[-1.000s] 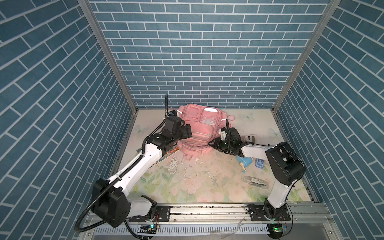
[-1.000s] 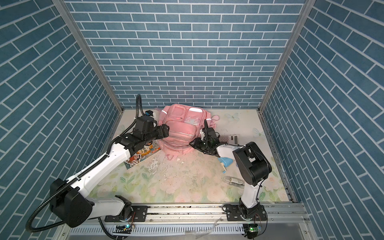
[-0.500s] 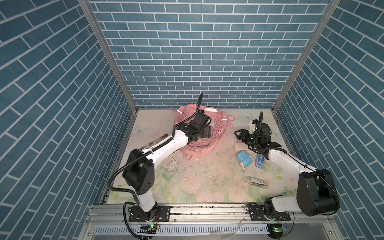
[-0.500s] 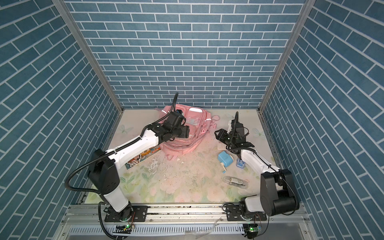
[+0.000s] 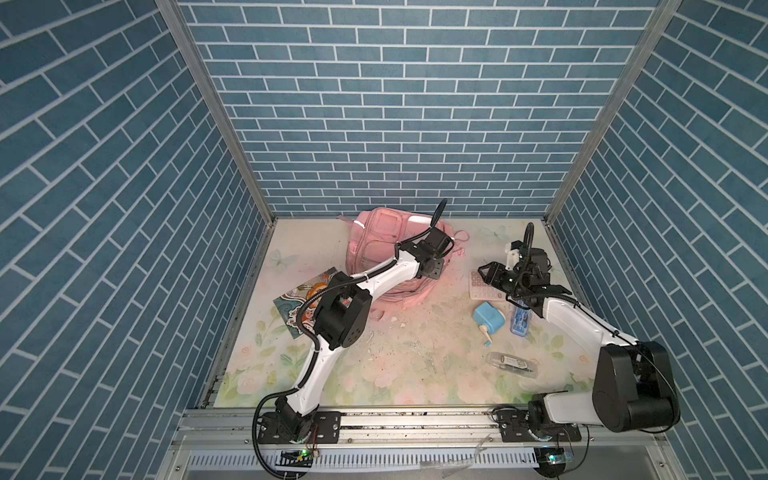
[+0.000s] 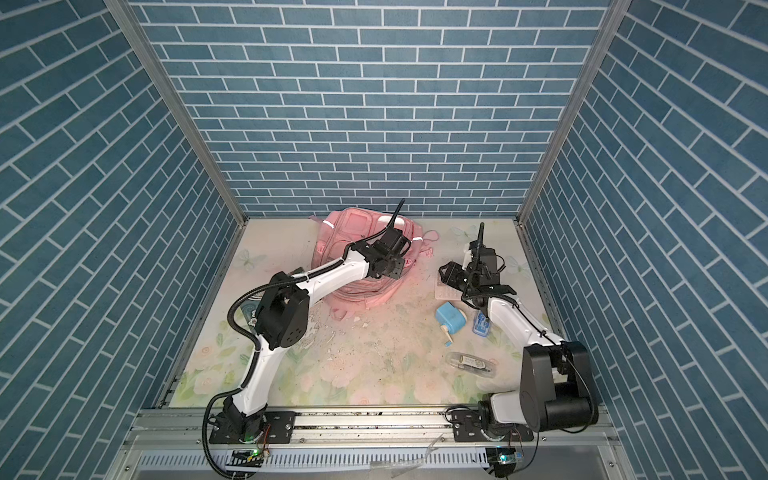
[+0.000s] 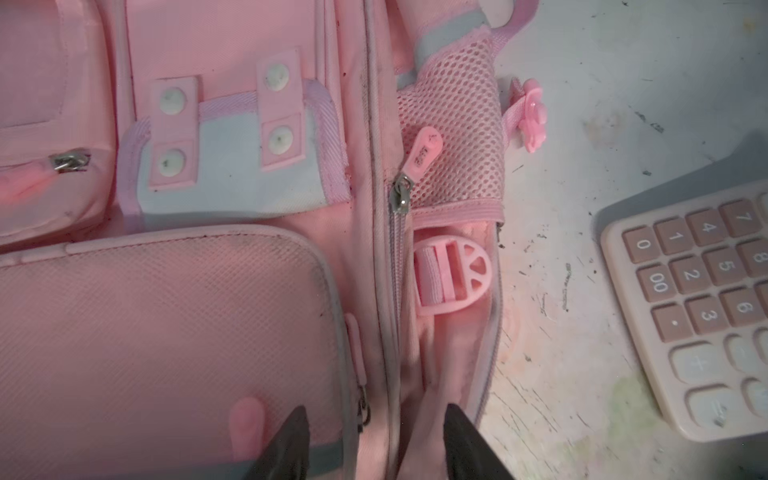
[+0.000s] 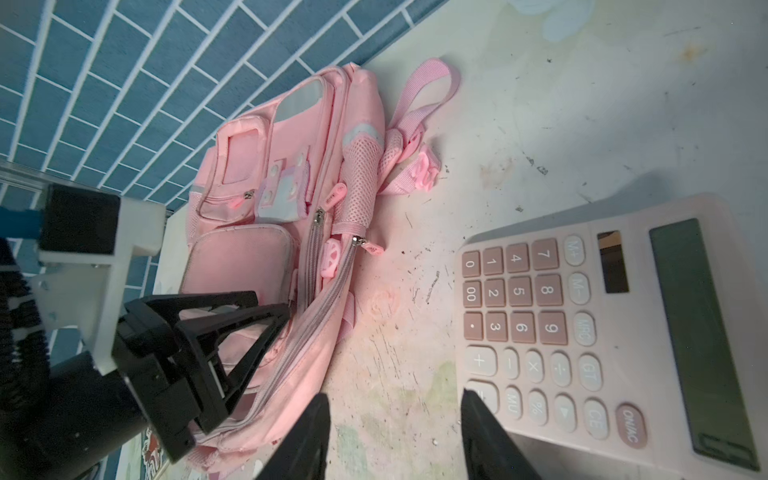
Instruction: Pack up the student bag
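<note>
My left gripper (image 7: 376,415) has crossed from the left side of the student bag (image 5: 376,232) to its right edge, over the open zip, and its jaws have narrowed from wide to partly apart. My right gripper (image 5: 482,275) has left the bag's right side and swung right, to the left edge of the calculator (image 5: 482,293). The bag has slumped flatter.

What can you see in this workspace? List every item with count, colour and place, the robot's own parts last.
student bag: 1, pink, back middle of table
calculator: 1, pink, right of bag
crank-handled box: 1, light blue, in front of calculator
small case: 1, blue, right of that box
clear case: 1, transparent, front right
picture book: 1, multicoloured, left, partly under arm
table: 1, floral, underneath
left gripper: 1, black, open, over bag's zip
right gripper: 1, black, open, beside calculator
</note>
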Robot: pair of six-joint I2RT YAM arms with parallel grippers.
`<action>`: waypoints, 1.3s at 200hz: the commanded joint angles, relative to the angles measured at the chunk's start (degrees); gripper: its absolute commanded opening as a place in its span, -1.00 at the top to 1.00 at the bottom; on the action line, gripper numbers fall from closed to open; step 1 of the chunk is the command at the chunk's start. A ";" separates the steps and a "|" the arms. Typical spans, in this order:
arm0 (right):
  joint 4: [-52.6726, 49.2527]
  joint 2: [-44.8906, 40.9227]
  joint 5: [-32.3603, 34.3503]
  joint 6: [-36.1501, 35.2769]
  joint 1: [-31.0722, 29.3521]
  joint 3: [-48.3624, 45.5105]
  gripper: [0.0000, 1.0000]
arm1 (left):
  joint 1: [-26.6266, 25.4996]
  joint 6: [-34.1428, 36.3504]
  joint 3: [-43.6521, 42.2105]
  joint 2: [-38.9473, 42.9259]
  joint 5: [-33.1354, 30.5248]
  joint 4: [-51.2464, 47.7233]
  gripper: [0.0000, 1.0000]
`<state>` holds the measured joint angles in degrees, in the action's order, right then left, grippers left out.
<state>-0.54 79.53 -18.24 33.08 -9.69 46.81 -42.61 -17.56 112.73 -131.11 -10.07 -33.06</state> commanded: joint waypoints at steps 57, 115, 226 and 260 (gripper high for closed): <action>-0.71 6.05 -3.17 -2.84 1.99 1.59 0.06 | -0.20 5.13 13.37 -9.09 -3.22 -4.28 -0.06; -2.95 6.87 -3.92 -4.23 3.47 2.84 0.09 | -0.05 6.94 20.08 -16.73 -3.70 -8.43 0.11; -3.19 8.52 -4.26 -4.88 4.14 3.52 0.07 | 2.69 6.22 8.11 -11.63 1.06 -6.12 0.29; -4.14 8.32 -4.27 -6.74 4.20 4.59 0.07 | 2.68 6.16 8.21 -13.11 2.09 -6.28 0.51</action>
<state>-3.31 87.57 -21.71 29.39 -5.72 49.04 -41.12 -11.16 122.52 -141.03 -8.84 -34.30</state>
